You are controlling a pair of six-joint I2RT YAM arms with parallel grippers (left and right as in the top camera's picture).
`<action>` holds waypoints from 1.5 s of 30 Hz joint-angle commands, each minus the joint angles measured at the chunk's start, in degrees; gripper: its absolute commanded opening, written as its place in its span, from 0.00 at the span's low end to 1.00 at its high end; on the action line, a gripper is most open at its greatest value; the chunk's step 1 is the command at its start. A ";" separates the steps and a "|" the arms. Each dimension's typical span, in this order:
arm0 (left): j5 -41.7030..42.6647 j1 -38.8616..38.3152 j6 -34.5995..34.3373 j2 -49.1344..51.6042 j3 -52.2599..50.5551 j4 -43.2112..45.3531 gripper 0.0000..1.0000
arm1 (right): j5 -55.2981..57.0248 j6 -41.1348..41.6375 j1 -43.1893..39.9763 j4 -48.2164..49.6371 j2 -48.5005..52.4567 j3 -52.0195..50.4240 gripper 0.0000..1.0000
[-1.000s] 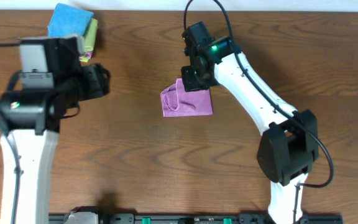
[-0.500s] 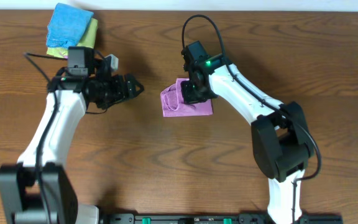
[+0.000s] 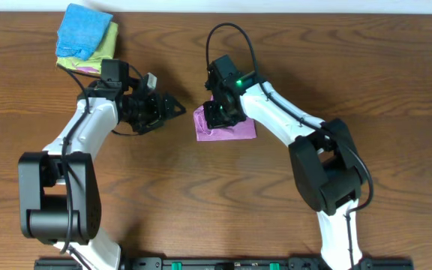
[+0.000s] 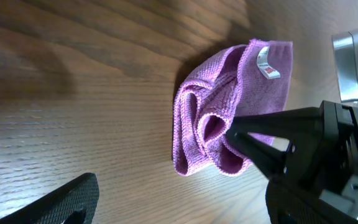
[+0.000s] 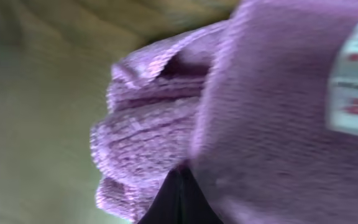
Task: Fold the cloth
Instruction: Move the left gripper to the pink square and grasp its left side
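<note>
The purple cloth (image 3: 231,126) lies bunched and partly folded on the wooden table, with rolled folds on its left side. It also shows in the left wrist view (image 4: 229,112) with a white label (image 4: 265,63). My right gripper (image 3: 217,112) is at the cloth's upper left part, shut and pressing on it. In the right wrist view its closed fingertips (image 5: 179,196) are pressed into the purple cloth (image 5: 272,143). My left gripper (image 3: 173,107) is open and empty, a little left of the cloth and pointing at it; its fingers (image 4: 67,199) show at the bottom of the left wrist view.
A stack of folded cloths, blue (image 3: 85,24) on top of yellow-green (image 3: 109,39), sits at the far left corner. The table's far edge (image 3: 291,12) runs along the top. The right arm's black fingers (image 4: 272,143) reach in over the cloth in the left wrist view.
My left arm has swung in from the left side and its open gripper now points at the cloth. My right gripper has shifted left across the cloth's top.
</note>
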 commanded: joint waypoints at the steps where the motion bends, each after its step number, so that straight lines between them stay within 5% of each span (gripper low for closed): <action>1: 1.01 -0.68 -0.68 0.61 -0.24 0.83 0.87 | -2.21 0.63 0.33 0.00 0.76 -0.28 0.01; 17: 1.01 -1.68 -2.60 1.18 -0.83 2.84 0.88 | 0.61 -2.86 -4.28 -5.14 -7.02 0.90 0.01; 45: 0.11 -7.78 -8.35 7.78 -2.69 11.58 0.87 | -1.01 -4.96 -7.87 -4.92 -2.40 -4.39 0.01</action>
